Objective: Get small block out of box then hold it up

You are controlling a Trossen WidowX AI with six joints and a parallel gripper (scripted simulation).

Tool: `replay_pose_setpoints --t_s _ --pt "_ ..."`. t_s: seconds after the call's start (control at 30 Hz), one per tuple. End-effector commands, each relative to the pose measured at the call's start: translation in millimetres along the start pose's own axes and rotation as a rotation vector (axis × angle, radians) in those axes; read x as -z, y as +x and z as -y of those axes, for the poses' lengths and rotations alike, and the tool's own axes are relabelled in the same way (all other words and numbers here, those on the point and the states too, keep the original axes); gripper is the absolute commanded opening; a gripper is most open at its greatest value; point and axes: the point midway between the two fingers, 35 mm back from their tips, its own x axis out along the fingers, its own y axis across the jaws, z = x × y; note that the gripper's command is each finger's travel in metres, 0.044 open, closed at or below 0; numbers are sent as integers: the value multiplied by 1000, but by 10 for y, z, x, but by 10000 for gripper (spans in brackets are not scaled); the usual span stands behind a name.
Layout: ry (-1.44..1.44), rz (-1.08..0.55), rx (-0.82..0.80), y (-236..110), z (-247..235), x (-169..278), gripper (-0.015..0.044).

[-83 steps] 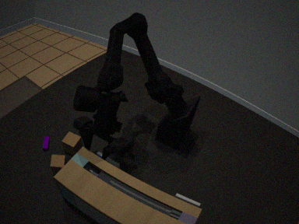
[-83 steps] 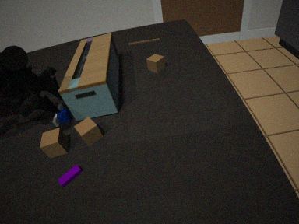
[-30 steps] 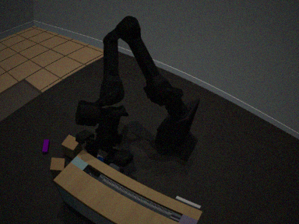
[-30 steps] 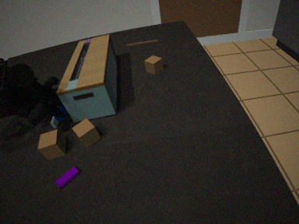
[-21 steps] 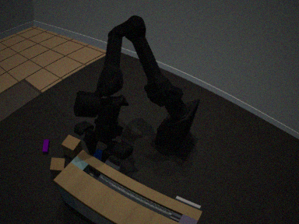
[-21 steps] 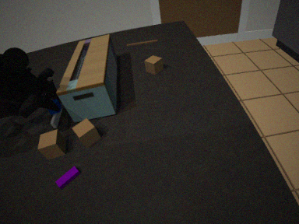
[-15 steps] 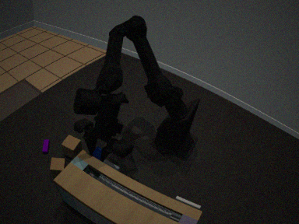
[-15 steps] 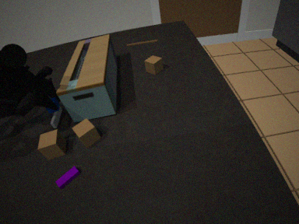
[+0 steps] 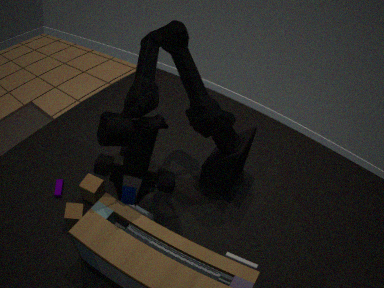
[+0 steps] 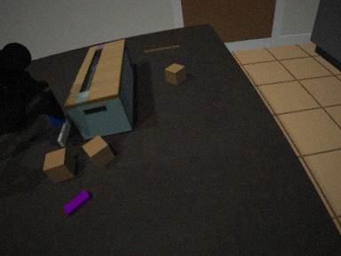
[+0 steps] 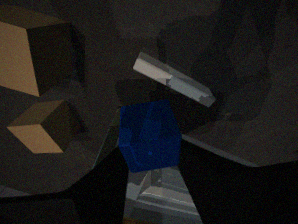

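Note:
The small blue block (image 9: 128, 194) (image 10: 56, 120) (image 11: 150, 136) is between the fingertips of my gripper (image 9: 129, 193) (image 11: 150, 143), which is shut on it. It is held above the table, close beside one end of the box. The box (image 9: 120, 239) (image 10: 107, 121) stands upright, with a wooden top, a long slot in that top and pale blue sides. In the exterior view the arm hides most of the gripper and part of the block.
A pale bar (image 10: 64, 133) (image 11: 172, 80) lies on the table (image 10: 213, 178) near the box's end. Two wooden cubes (image 10: 59, 165) (image 10: 99, 152) and a purple bar (image 9: 58, 188) (image 10: 77, 203) lie nearby. Another wooden cube (image 10: 176, 74) and a thin strip (image 10: 162, 49) lie beyond the box.

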Motion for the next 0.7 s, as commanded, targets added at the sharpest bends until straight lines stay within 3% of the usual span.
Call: replay_pose_setpoints --t_s 0.0,0.67 --pt "-164 4 -7 -47 -20 20 0" --pt "-990 40 18 -195 71 30 0"
